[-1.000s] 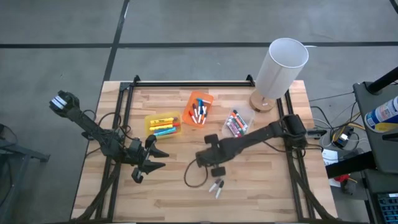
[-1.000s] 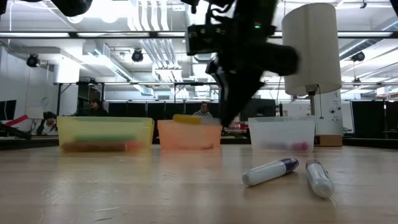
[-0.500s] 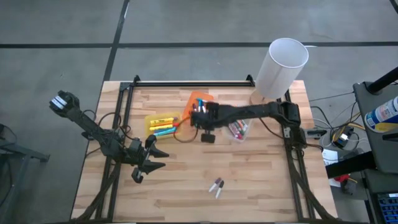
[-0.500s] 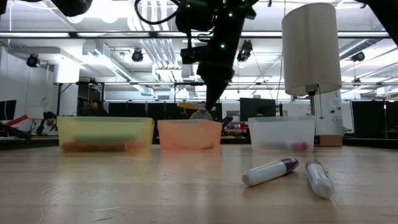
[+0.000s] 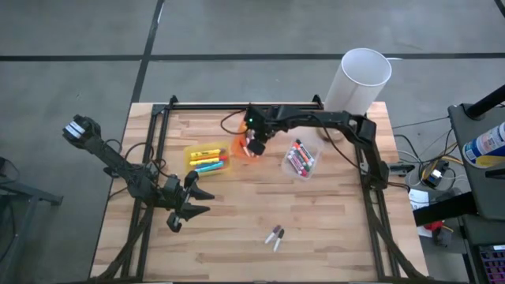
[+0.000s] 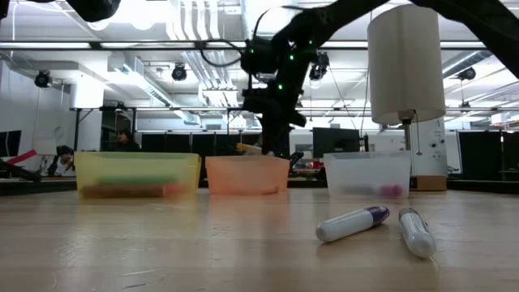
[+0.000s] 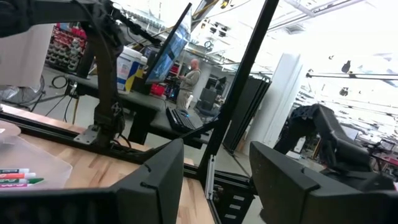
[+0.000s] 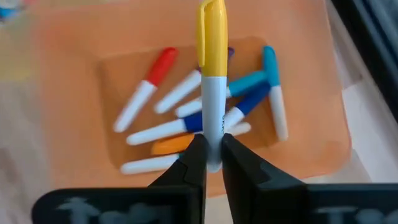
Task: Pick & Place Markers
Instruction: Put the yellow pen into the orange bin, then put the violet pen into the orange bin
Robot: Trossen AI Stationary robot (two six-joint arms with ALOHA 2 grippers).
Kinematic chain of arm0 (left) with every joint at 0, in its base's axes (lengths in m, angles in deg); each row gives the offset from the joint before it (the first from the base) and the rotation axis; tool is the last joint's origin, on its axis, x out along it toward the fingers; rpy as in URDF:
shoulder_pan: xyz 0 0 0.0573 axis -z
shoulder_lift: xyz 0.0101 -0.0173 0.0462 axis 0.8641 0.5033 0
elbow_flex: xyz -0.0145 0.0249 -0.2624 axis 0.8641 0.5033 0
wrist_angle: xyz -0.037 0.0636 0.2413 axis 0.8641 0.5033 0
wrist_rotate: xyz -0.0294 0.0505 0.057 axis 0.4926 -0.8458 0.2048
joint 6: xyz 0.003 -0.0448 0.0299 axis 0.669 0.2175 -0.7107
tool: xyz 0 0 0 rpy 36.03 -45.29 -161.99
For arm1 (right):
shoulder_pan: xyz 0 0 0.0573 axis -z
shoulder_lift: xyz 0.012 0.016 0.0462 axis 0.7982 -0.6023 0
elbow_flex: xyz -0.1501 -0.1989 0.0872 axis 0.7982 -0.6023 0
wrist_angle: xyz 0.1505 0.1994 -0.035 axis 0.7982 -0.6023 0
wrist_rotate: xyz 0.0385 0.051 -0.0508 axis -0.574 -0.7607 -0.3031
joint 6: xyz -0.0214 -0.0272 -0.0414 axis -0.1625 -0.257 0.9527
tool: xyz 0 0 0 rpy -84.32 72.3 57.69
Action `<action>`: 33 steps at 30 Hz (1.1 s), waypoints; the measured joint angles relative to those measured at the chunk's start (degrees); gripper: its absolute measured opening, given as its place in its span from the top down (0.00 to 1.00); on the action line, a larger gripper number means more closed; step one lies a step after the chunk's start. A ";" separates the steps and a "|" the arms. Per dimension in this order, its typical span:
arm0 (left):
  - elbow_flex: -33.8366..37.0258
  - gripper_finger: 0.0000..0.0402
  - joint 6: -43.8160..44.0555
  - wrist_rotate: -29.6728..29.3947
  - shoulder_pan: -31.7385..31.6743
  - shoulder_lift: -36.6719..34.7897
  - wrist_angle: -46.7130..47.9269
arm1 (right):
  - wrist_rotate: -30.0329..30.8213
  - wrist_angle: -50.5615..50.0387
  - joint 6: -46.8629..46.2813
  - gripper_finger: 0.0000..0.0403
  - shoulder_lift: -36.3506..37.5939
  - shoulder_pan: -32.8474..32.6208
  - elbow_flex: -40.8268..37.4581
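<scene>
Swung from table centre to 12 o'clock; right gripper (image 8: 211,158) now clamping yellow-capped marker (image 8: 212,81) above orange bin (image 8: 323,155). Release expected next. Left gripper (image 5: 192,202) parked, spread, 9 o'clock.

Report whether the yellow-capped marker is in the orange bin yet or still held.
Held, not in. The right gripper is shut on the yellow-capped marker above the orange bin.
</scene>
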 joint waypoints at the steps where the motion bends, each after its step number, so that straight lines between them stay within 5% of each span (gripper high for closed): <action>1: 0.00 0.56 0.00 0.00 0.01 0.00 0.02 | -0.46 -0.07 -0.28 0.91 -0.39 0.45 -0.06; 16: 0.00 0.56 0.13 0.00 0.00 0.00 0.02 | -0.22 -1.35 3.86 0.55 -0.96 -0.78 1.84; 33: 0.00 0.56 -0.18 0.00 0.00 0.00 0.02 | 1.11 -11.56 2.66 0.60 1.17 -15.02 6.70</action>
